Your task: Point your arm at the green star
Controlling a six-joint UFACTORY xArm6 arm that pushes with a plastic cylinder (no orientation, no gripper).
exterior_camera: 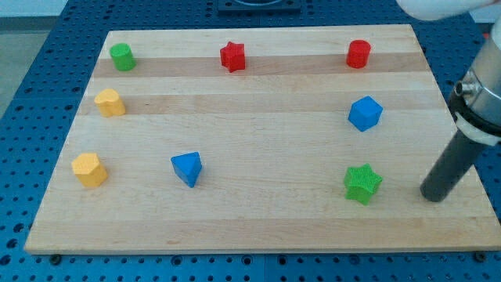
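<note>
**Rod tip on board, just right of green star**

Setup: pale wooden tabletop board (258,86) w/ lengthwise grain bands, sitting on blue perforated base plate (23,78). Eight small plastic blocks on board.

Arm: straight dark rod comes in from view's right edge, tilted, silver-grey collar above it. My tip (433,195) rests on the wood near the board's right edge, lower-right area. No fingers on this rig – bare rod only, so no open/closed state to record.

Task item: green star-shaped block (362,183) sits in lower-right part of board. Tip is to its right at approx. the same level, near but not touching; strip of bare wood between them.

Other blocks:
- blue cube-like block (365,113) – above the green star, right side, apart from it.
- red cylinder block (358,54) – top right.
- red star block (232,56) – top centre.
- green cylinder block (122,56) – top left.
- yellow rounded block (110,103) – left side, below the green cylinder; exact shape unclear.
- yellow-orange faceted block (89,170) – lower left; shape unclear.
- blue wedge/triangular block (187,168) – lower centre-left.

All blocks separate, none touching. Tip is well apart from everything except the green star.
</note>
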